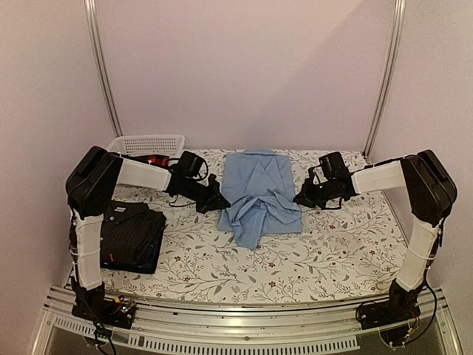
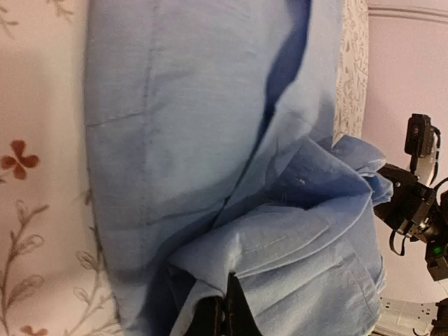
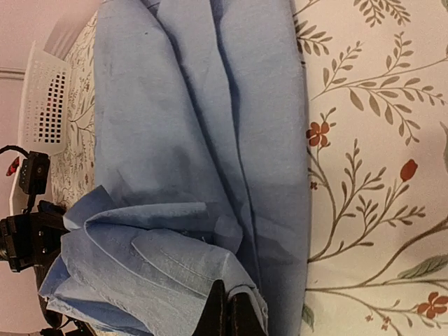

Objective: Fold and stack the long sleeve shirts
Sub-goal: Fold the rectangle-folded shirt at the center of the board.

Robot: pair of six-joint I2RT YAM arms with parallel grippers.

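The light blue shirt [image 1: 259,194] lies in the middle of the table, partly folded, its lower end bunched toward the front. My left gripper [image 1: 221,201] is shut on its left edge; the left wrist view shows the fingers [image 2: 224,318] pinching a fold of blue cloth [image 2: 210,140]. My right gripper [image 1: 301,198] is shut on its right edge; the right wrist view shows the fingers [image 3: 231,315] pinching the cloth [image 3: 196,126]. The black pinstriped shirt [image 1: 131,225] lies folded at the left on the dark navy one [image 1: 150,259].
A white lattice basket [image 1: 146,143] stands at the back left, with something red in it. The table carries a floral cloth [image 1: 332,251]. Metal rails run up the back wall on both sides.
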